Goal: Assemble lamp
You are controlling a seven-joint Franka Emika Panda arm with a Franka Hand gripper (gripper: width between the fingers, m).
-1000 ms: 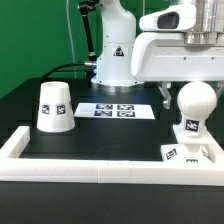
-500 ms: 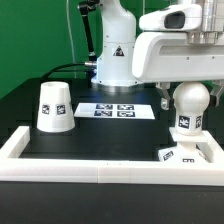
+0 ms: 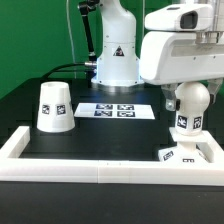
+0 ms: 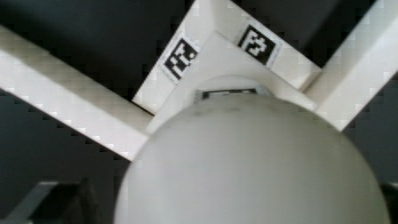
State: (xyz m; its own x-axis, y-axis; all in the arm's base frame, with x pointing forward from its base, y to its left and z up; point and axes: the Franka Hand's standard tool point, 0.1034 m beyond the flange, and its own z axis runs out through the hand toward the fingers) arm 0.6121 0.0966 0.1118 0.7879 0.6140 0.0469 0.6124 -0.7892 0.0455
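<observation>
The gripper (image 3: 189, 90) hangs over the desk's (image 3: 110, 137) near corner on the exterior view's right, right at the round head of the bulb (image 3: 192, 102). The fingers show on either side of the bulb's head in the exterior view, and the jaws stand wide open, but it cannot be told whether they clamp the bulb.

The bulb stands upright with its head on top and its tagged stem pointing down, directly above the flat angular base (image 3: 186, 153). The stem rests on the base. The base lies in that same corner, tucked against the white rail (image 3: 100, 168) that runs along the desk's near edge and turns up its side edges.

In the wrist view the bulb (image 4: 231, 160) is a large blurred dome, and beyond it the base (image 4: 222, 75) shows two square tags side by side.

The shade (image 3: 53, 106) rests mouth down near the side edge on the exterior view's left, well apart from the other two parts. The marker board (image 3: 112, 110) lies flat near the far edge, in front of the robot pedestal (image 3: 115, 58).
</observation>
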